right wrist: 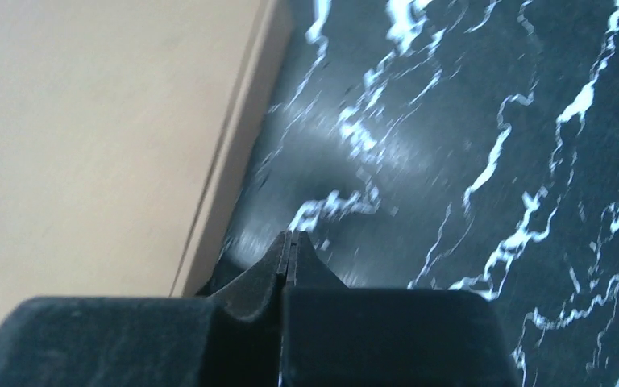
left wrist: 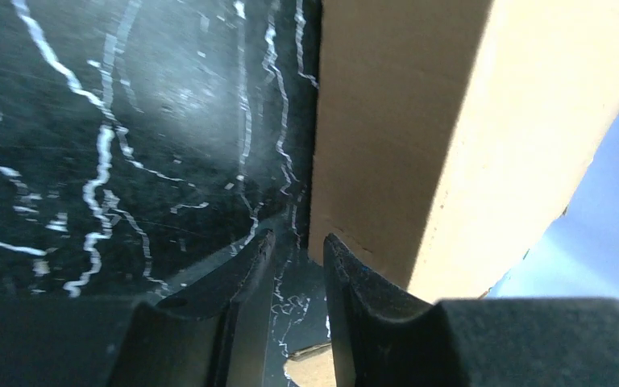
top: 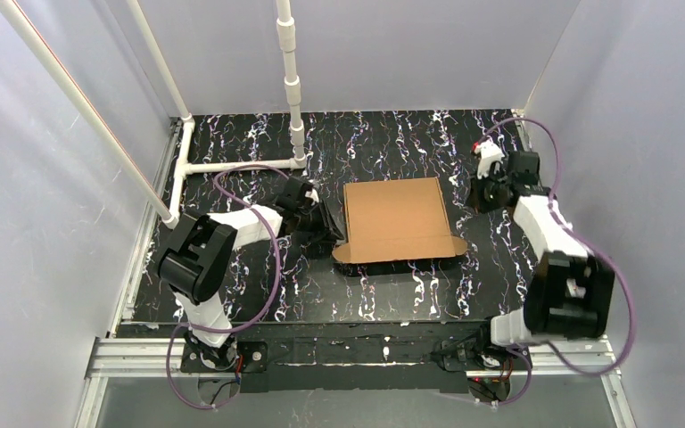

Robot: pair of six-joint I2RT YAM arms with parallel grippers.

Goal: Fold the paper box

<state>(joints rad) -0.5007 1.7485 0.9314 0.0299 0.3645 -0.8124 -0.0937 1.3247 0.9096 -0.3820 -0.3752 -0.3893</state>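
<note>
Paper box (top: 395, 218): sits mid-worktop (top: 259, 143), looking closed, with two small ears sticking out along its 6 o'clock edge
Left claw (left wrist: 298, 238): low at the box's 9 o'clock wall, jaws parted by a narrow gap with nothing between them, one finger just beside the cardboard, probably to brace that side
Right claw (right wrist: 288, 235): off the 3 o'clock edge, pinched fully closed on nothing and clear of the box
Your stage: likely near the end – those ears look untucked
</note>
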